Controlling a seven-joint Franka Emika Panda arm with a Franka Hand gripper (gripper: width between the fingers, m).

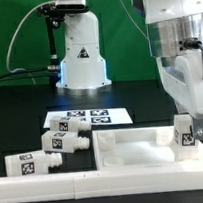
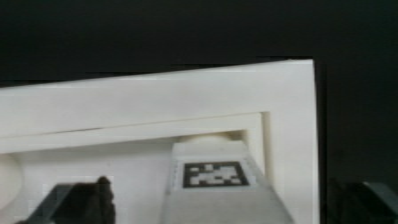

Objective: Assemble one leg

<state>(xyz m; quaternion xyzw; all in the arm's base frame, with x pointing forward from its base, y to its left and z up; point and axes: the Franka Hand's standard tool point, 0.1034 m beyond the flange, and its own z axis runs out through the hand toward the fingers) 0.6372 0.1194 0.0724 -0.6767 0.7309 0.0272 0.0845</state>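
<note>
One leg (image 1: 183,133), a white post with a black-and-white tag, stands upright in the corner of the large white tray-like panel (image 1: 124,146) at the exterior view's right. My gripper (image 1: 186,119) hangs right over it. In the wrist view the leg (image 2: 217,178) lies between my dark fingers (image 2: 86,200), with a gap showing on each side. The gripper (image 2: 222,208) is open and not touching it. The panel's corner rim (image 2: 285,90) shows pale around the leg. Three more legs (image 1: 61,142) lie on the table at the exterior view's left.
The marker board (image 1: 87,118) lies behind the panel. The robot's white base (image 1: 80,53) stands at the back centre, with cables to its left. A white ledge (image 1: 57,179) runs along the front of the table.
</note>
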